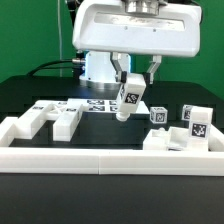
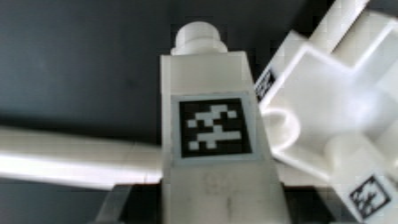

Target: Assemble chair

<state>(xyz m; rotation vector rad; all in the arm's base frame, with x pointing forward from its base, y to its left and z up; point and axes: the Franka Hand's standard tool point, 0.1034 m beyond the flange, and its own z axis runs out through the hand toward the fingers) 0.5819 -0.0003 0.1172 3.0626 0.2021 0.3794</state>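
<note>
End effector point(image 1: 134, 83) clenched on tagged chair leg point(image 1: 130, 100), bare black counter point(image 1: 25, 95) around it, loose chair parts point(image 1: 52, 120) well apart, white border wall point(image 1: 100, 160) edging them.

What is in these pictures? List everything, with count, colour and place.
held chair piece: one, white with a black-and-white tag, in the air, mid-scene
left chair pieces: about three, white, exterior view's left
right chair pieces: about three, white, tagged, exterior view's right
marker board: one, white with black tags, flat behind the held chair piece
wall: one, white, low, along the front
table: one, black, under everything
arm: one, white, above the middle
hand: one, shut on the held chair piece
</note>
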